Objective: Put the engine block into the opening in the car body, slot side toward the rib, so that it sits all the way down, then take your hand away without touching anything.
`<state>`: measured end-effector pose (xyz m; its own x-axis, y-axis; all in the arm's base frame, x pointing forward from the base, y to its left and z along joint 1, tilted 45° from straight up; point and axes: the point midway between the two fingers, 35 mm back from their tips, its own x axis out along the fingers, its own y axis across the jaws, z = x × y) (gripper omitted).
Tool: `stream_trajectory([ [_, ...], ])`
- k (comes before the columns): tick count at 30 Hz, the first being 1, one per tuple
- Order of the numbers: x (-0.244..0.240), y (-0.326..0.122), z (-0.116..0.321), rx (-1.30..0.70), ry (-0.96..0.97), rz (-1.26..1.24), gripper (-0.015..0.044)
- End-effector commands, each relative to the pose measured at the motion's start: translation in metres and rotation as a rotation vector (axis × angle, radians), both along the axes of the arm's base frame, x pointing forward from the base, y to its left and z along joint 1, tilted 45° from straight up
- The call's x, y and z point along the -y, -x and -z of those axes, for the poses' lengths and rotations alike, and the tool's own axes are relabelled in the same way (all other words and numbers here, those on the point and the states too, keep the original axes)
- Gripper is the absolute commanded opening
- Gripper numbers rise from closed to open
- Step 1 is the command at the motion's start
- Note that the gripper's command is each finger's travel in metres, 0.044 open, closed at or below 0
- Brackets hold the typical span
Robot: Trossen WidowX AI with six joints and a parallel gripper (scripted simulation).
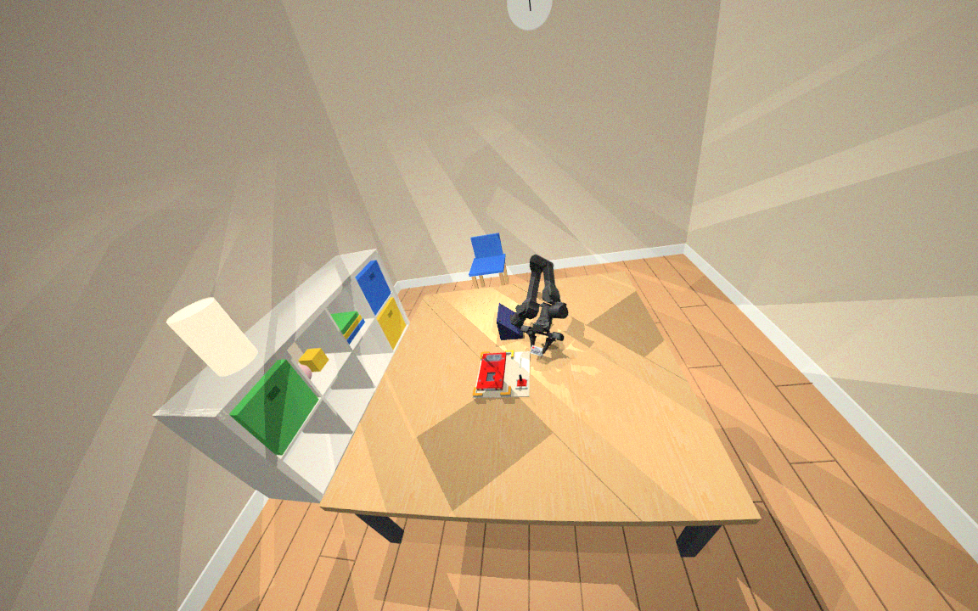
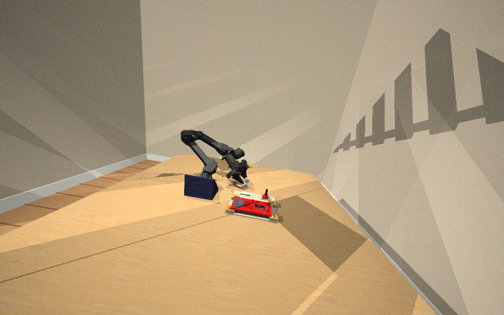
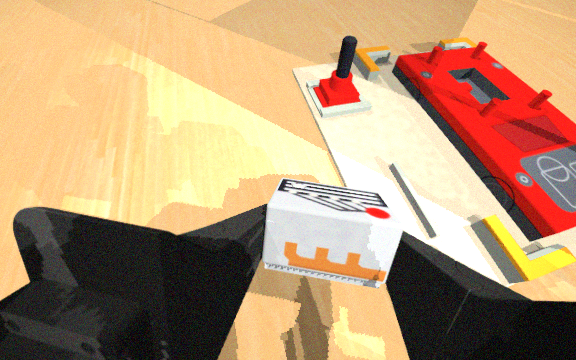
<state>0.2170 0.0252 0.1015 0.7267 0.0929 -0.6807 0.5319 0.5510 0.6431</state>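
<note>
My gripper (image 1: 536, 349) (image 2: 244, 181) (image 3: 325, 222) is shut on the engine block (image 3: 330, 235), white with a black-and-white patterned top, a red dot and an orange pattern on the side facing the wrist camera. The block is held above the table beside the board, off the car body. No slot can be made out on it. The red car body (image 1: 497, 367) (image 2: 248, 207) (image 3: 515, 111) lies on the board. Its rectangular opening (image 3: 487, 89) is empty, and a small red rib (image 3: 467, 89) juts into it from the side toward the gear lever.
The cream board (image 3: 378, 125) has corner brackets, including a yellow one (image 3: 510, 250), and a thin grey strip (image 3: 413, 200). A black-handled red lever (image 3: 346, 57) (image 1: 521, 382) (image 2: 266, 194) stands on it. Upright pegs surround the opening. A dark blue wedge (image 1: 508, 322) (image 2: 200, 187) stands by the arm base.
</note>
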Motion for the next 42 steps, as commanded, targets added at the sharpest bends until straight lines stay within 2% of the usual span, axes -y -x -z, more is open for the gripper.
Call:
stream_trajectory([
  [1,-0.005,-0.001,0.007,0.000,0.000,0.006,0.0000],
  [20,-0.025,-0.006,0.027,-0.001,-0.001,0.006,0.0000],
  [37,-0.022,-0.007,0.023,0.012,0.007,0.019,0.0440],
  [42,-0.022,-0.007,0.023,0.012,0.007,0.019,0.0440],
])
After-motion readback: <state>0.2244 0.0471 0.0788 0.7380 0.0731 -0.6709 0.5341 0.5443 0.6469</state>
